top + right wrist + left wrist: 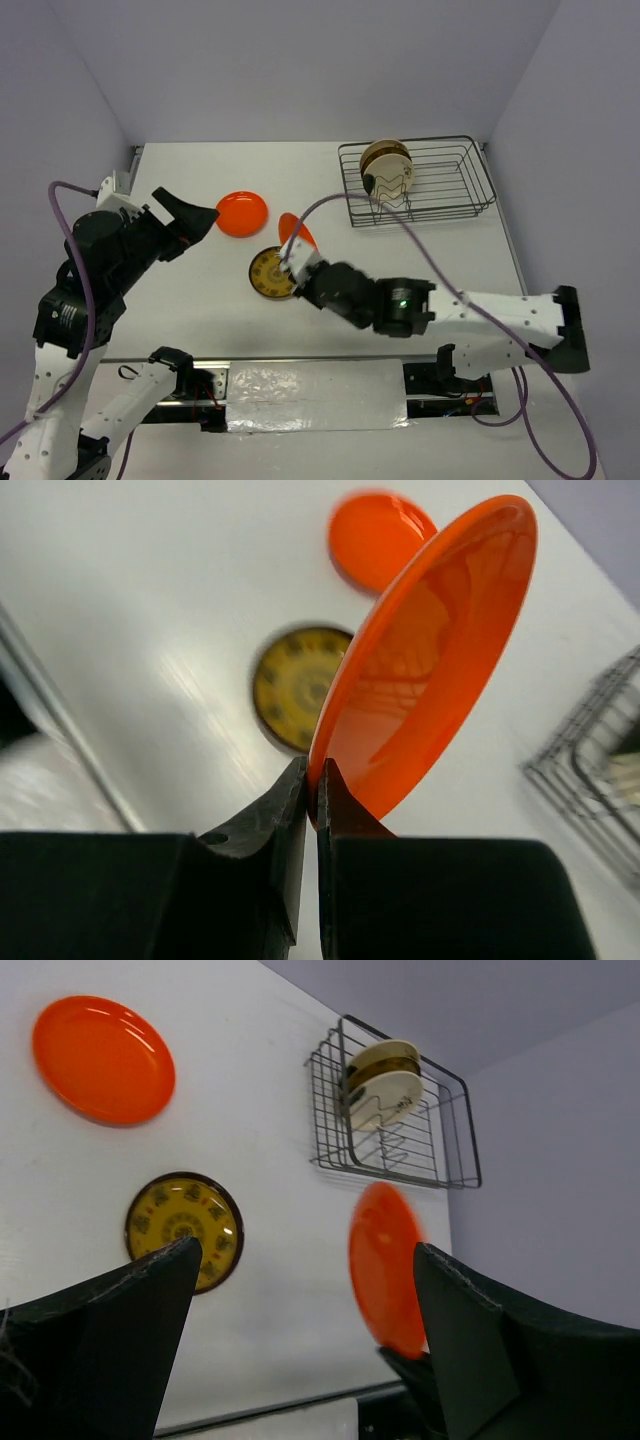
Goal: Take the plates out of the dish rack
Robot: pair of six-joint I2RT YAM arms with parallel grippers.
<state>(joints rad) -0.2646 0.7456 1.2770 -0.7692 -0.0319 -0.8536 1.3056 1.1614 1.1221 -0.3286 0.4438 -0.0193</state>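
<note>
Your right end effector [313, 780] is pressed together on the rim of the held orange plate [430, 660], pinching it at its lower edge. The plate is plain bright orange, glossy, shallow w/ a raised rim, and it stands nearly on edge, tilted. In the top view it is up off the counter [450, 260], just above the brown plate [270, 272] and between the second orange plate [242, 213] and the dish rack [420, 205].

The brown plate lies flat on the counter: dark brown rim, yellow-gold centre w/ a ring of dark marks. The second orange plate also lies flat, to its far left, apart from it.

The rack is thin dark wire, at the far right of the counter. Cream plates [387, 168] stand upright at its left end, approx. two, one w/ a darker band; the pattern is too small to read.

Your left end effector [195, 218] is spread wide, holding nothing, hanging above the counter near the second orange plate.
</note>
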